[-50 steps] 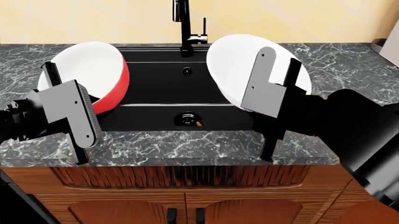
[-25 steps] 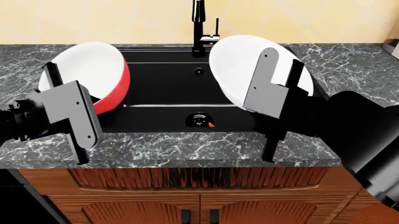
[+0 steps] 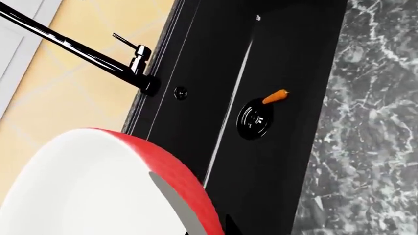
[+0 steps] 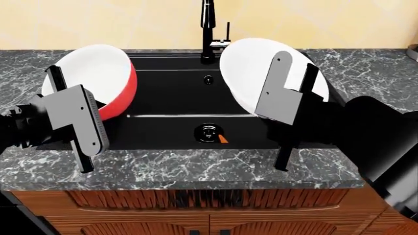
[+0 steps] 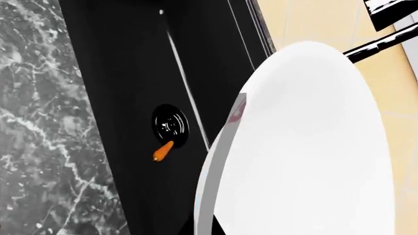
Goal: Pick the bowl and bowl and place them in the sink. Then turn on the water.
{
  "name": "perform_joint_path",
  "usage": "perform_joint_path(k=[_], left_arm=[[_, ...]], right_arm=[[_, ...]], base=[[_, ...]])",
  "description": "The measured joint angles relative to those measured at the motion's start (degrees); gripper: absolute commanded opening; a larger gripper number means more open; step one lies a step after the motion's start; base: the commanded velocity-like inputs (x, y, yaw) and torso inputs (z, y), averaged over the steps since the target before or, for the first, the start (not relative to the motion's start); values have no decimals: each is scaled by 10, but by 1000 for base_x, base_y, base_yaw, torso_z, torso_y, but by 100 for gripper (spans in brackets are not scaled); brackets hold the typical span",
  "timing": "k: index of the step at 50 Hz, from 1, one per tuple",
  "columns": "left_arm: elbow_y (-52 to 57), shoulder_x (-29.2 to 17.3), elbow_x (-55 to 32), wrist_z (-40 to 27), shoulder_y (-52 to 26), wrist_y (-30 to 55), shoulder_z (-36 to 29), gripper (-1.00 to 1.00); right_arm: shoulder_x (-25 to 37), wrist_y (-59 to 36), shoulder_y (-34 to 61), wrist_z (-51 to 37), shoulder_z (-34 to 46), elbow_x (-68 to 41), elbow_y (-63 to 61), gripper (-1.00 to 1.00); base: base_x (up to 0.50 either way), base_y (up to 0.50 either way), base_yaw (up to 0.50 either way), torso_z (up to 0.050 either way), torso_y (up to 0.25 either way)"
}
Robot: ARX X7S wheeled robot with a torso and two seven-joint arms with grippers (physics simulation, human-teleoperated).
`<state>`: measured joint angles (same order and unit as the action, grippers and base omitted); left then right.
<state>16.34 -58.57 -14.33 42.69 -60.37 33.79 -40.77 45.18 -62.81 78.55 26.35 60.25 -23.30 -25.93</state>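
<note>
The red bowl, glossy red outside and smooth white inside, sat tilted at the head view's upper left, pinched at its rim by the left gripper, its opening facing up and toward the camera. The white bowl, wider and shallower, stood steeply on edge at upper right, clamped by the right gripper. Between them lay the matte black rectangular sink, its round drain beside a small orange piece, amid veined grey marble countertop.

Dark marbled countertop; wooden cabinet fronts below; yellow wall behind; small orange piece
</note>
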Motion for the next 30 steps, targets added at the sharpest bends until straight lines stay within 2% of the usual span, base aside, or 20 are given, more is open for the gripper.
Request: perform_joint_path(k=[30], left_arm=[[-2, 2, 1, 0, 0, -1, -1, -100]], right_arm=[[1, -2, -1, -1, -1, -2, -2, -100]], base=[[-197, 2, 0, 0, 2]])
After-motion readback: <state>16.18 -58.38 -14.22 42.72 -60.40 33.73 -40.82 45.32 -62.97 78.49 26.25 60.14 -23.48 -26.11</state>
